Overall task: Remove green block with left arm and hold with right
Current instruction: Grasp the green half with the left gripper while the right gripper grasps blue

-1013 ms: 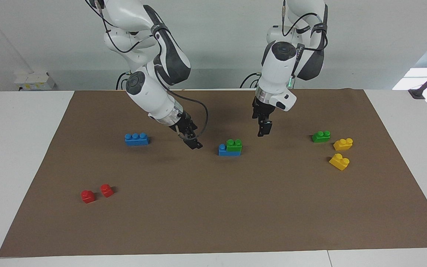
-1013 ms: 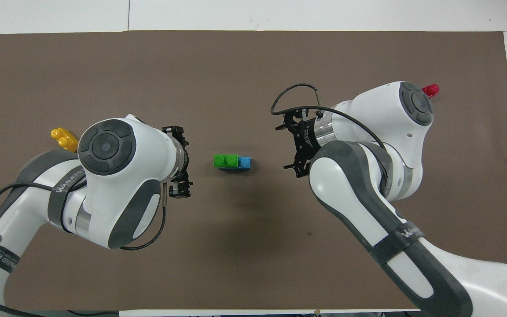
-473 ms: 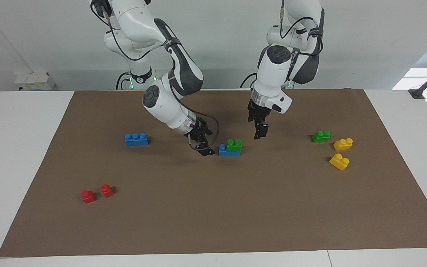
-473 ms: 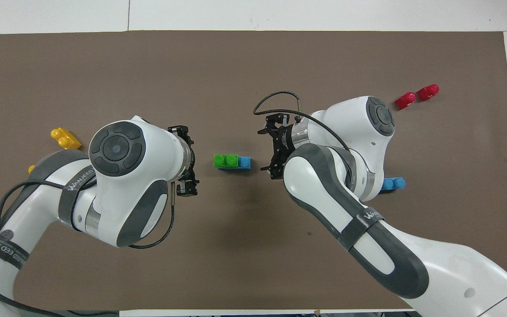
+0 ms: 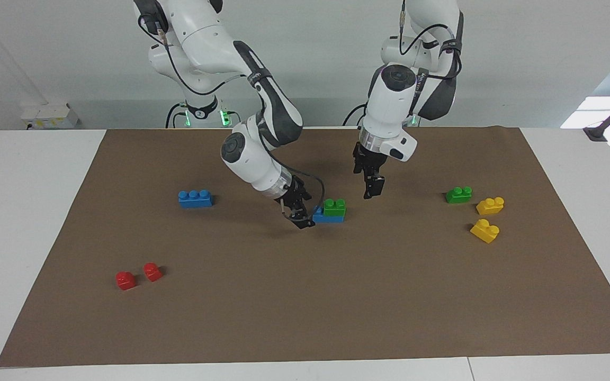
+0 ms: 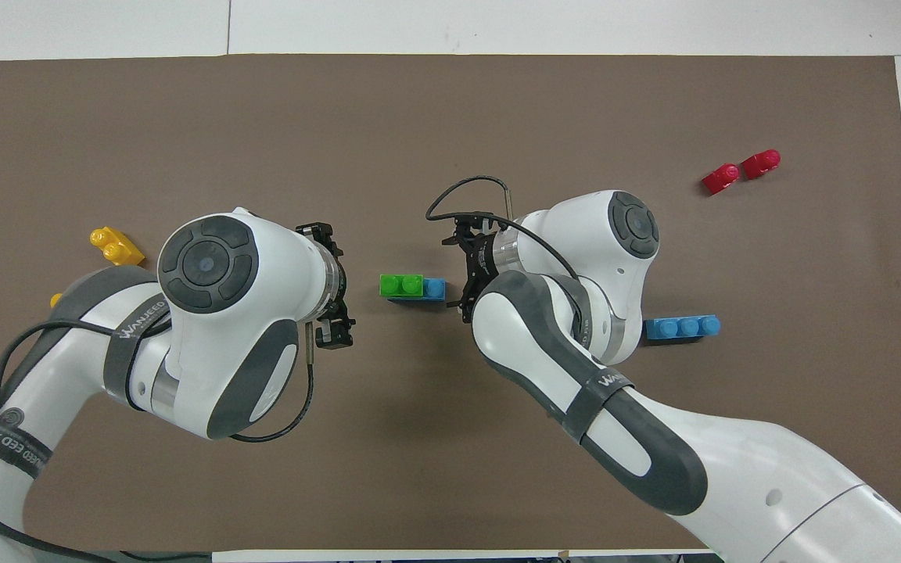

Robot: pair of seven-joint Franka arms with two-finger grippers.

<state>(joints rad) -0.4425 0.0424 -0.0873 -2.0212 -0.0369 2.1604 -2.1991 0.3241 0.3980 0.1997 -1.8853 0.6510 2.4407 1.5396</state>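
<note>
1. The table [image 5: 45,174] carries a brown mat [image 5: 305,296]. On it the green block [image 5: 334,207] sits pressed onto a blue brick [image 5: 320,216] at mid-mat.
2. The right gripper [image 5: 302,219], fingers released and empty, is low at the blue brick's bare end. Arriving too low or off-line, it could shove the stack away instead of straddling it.
3. The left gripper [image 5: 371,189], fingers also released and empty, hangs well above the table, off to the left of the green block. Pulling before the blue brick is pinned would likely lift both bricks together.
4. A second green brick [image 5: 458,194] lies toward the left arm's end of the table near 2 yellow bricks [image 5: 487,218]; mistaking it would leave the stack joined.
</note>
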